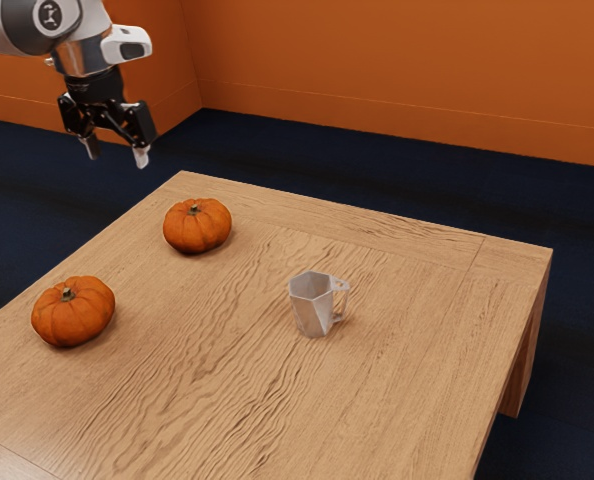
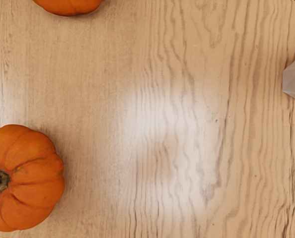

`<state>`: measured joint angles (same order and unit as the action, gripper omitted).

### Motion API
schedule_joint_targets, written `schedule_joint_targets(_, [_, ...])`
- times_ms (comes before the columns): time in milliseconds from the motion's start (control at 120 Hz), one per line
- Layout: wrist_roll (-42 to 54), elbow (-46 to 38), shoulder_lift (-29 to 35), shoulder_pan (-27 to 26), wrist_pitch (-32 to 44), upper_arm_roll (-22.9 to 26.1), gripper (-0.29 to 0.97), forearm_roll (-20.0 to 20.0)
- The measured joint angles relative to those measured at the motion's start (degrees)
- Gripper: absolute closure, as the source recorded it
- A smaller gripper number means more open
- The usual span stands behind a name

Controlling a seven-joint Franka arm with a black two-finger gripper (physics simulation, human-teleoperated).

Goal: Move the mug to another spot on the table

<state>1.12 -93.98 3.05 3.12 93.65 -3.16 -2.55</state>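
Orange walls back the wooden table [image 1: 227, 400], where the grey mug [image 1: 317, 303] stands upright near its middle, so the gripper [image 1: 115, 150], high above the table with jaws spread and empty, should travel over and pinch one side clear of the handle [image 1: 343, 292].

Faceted grey mug [image 1: 315, 302], upright, handle toward exterior view's right — mid-table [image 1: 277, 400]

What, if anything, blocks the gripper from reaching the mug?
Likely nothing, so yes. The gripper hangs open, high up; the mug stands in the open, apart from the far pumpkin and near pumpkin.
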Motion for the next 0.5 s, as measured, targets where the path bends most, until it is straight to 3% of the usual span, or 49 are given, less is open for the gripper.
schedule_joint_targets(500, [0.21,0.00,-0.04,0.30,0.09,-0.27,0.00,0.00])
